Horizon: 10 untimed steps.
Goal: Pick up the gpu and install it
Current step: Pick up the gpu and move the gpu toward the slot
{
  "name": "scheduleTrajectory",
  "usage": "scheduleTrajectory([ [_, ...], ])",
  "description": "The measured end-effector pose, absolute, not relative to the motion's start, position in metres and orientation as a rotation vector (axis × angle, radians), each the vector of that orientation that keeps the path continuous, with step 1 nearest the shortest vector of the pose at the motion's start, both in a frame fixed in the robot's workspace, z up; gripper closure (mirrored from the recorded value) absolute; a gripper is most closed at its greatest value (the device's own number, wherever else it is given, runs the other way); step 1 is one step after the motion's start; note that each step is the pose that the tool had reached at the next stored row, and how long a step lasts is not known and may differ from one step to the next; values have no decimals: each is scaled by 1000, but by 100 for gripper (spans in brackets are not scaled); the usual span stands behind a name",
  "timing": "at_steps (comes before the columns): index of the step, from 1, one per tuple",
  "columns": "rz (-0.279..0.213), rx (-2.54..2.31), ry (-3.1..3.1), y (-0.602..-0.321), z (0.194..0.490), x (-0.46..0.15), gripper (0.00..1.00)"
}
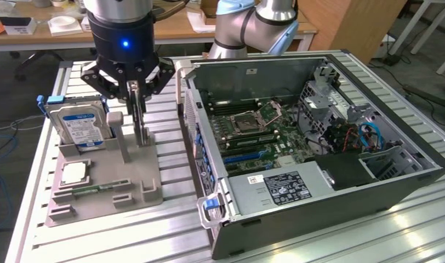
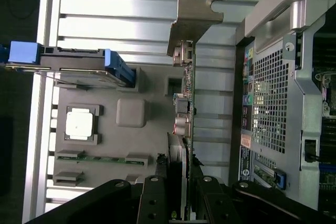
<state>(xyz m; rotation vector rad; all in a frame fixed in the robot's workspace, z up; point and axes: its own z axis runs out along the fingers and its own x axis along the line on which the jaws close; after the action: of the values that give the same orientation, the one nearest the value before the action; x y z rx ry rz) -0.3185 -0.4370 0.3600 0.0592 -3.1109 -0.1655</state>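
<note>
On a slatted aluminium bench [image 1: 135, 235], at the exterior view's left, we saw a hard drive [image 1: 78, 125] with a blue-white label standing on edge in a grey holder tray [image 1: 146, 178], its lower part hidden by the tray's wall. Nearer the camera lay a square silver processor [image 1: 74, 173] and a thin green memory stick [image 1: 98, 189], both too small for us to read. Just beside the drive, the gripper [image 1: 137, 107] hung over the tray, its fingers [image 2: 155, 198] pinching the gpu [image 2: 187, 93] from both sides. We caught the card edge-on, so its face was hidden; its silver bracket [image 2: 195, 11] jutted out at the far end. Whether its lower edge touched the tray, we could not tell. At the exterior view's right sat the open computer case [image 1: 340, 203], its motherboard [image 1: 255, 131] bare and a power supply [image 1: 281, 186] in its near corner. Behind the case, the arm's grey-and-blue joints [image 1: 252, 24] were cut off by the frame's top edge.
</note>
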Motion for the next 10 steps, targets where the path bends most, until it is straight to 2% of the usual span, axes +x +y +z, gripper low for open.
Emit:
scheduleTrajectory([
  [4,-144,59,-3112,-437,360,-319,73],
  [10,-140,59,-3112,-437,362,-319,73],
])
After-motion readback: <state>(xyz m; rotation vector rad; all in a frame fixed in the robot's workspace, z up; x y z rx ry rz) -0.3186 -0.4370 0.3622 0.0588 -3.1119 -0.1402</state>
